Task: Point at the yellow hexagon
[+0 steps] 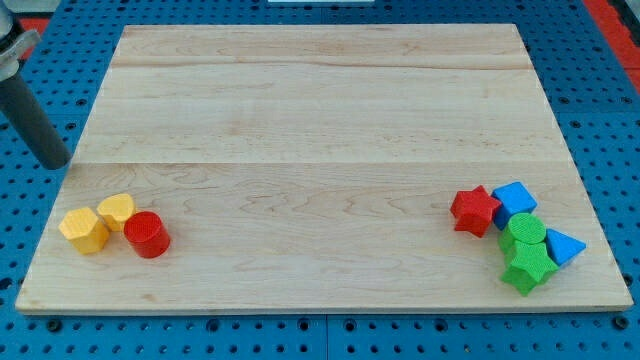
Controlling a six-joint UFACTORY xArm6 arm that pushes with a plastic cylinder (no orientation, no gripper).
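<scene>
The yellow hexagon [84,230] lies at the lower left of the wooden board [320,130]. A second yellow block [117,211], a heart, touches it on its upper right. A red cylinder [147,234] touches that second block on the right. My tip [57,163] is off the board's left edge, over the blue pegboard, above and slightly left of the yellow hexagon and well apart from it.
A cluster sits at the lower right: a red star [474,210], a blue cube [514,200], a green cylinder [524,232], a green star [527,267] and a blue triangle [562,246]. Blue pegboard [30,210] surrounds the board.
</scene>
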